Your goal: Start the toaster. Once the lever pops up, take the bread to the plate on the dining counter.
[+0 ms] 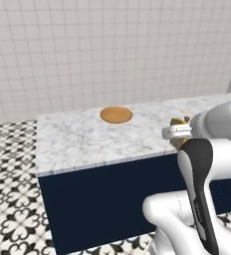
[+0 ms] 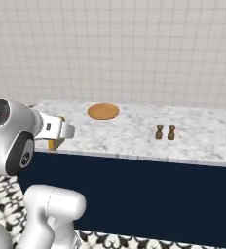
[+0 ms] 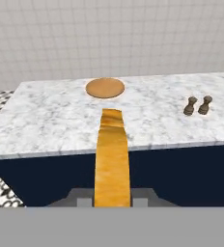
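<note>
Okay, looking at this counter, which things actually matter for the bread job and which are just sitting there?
For the job:
- bread, held edge-on in the gripper
- plate, bare
- dining counter

Just lying about:
- two small brown shakers, right of the plate

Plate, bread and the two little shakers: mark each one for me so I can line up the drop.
plate (image 3: 105,88), hand view, middle of its orange-brown face.
bread (image 3: 112,164), hand view, golden crust edge, held in the end effector.
shakers (image 2: 165,132), right base view, between the two small brown shakers on the dining counter (image 2: 202,141).
</note>
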